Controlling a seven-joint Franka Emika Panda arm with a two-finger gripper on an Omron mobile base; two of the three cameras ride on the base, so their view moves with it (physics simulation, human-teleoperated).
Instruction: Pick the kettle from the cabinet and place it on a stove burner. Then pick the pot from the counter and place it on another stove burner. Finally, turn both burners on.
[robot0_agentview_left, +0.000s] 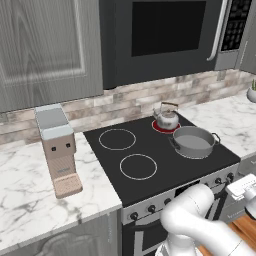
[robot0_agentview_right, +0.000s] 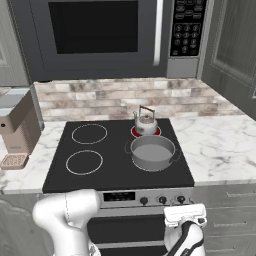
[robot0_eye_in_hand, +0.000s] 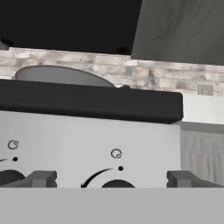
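Note:
The silver kettle (robot0_agentview_left: 166, 118) (robot0_agentview_right: 145, 123) stands on the back right stove burner (robot0_agentview_left: 165, 128) (robot0_agentview_right: 145, 132), whose ring glows red. In front of it the wide grey pot (robot0_agentview_left: 193, 141) (robot0_agentview_right: 152, 151) sits on the front right burner, whose ring looks white. My gripper (robot0_eye_in_hand: 110, 178) (robot0_agentview_right: 184, 214) (robot0_agentview_left: 243, 185) is low at the stove's front panel, open with nothing between its fingertips (robot0_eye_in_hand: 40, 178). A dark knob (robot0_eye_in_hand: 117, 184) lies straight ahead between them. The pot's rim (robot0_eye_in_hand: 61, 74) shows above the cooktop edge. A grey wood-grain cabinet (robot0_agentview_left: 45, 45) at upper left is shut.
Both left burners (robot0_agentview_left: 117, 139) (robot0_agentview_left: 138, 166) are bare. A coffee machine (robot0_agentview_left: 57, 147) (robot0_agentview_right: 17, 127) stands on the marble counter (robot0_agentview_left: 30, 200) (robot0_agentview_right: 220, 145) to the left. A microwave (robot0_agentview_left: 165, 30) (robot0_agentview_right: 100, 30) hangs over the stove. Knobs (robot0_agentview_right: 162, 200) line the front panel.

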